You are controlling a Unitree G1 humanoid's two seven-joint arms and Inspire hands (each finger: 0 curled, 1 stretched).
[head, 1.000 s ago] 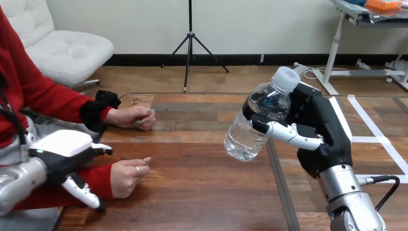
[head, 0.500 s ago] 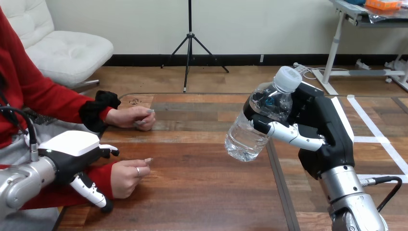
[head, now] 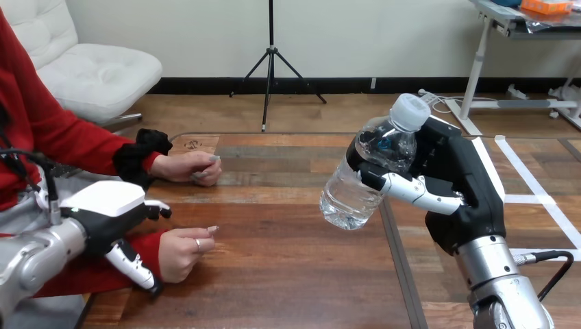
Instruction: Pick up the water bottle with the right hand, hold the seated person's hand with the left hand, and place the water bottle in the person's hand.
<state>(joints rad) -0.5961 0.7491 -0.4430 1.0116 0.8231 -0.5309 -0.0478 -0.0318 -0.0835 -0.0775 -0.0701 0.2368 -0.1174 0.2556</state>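
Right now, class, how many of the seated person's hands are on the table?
2. The farther hand rests near the left edge of the table; the nearer hand lies closer to the robot, just beside the robot's left hand.

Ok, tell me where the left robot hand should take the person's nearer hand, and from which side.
Probably take the person's nearer hand at its wrist end, coming from the view's left. It lies on the table as a loose fist, so little else is free to wrap, and the left robot hand sits open beside that wrist.
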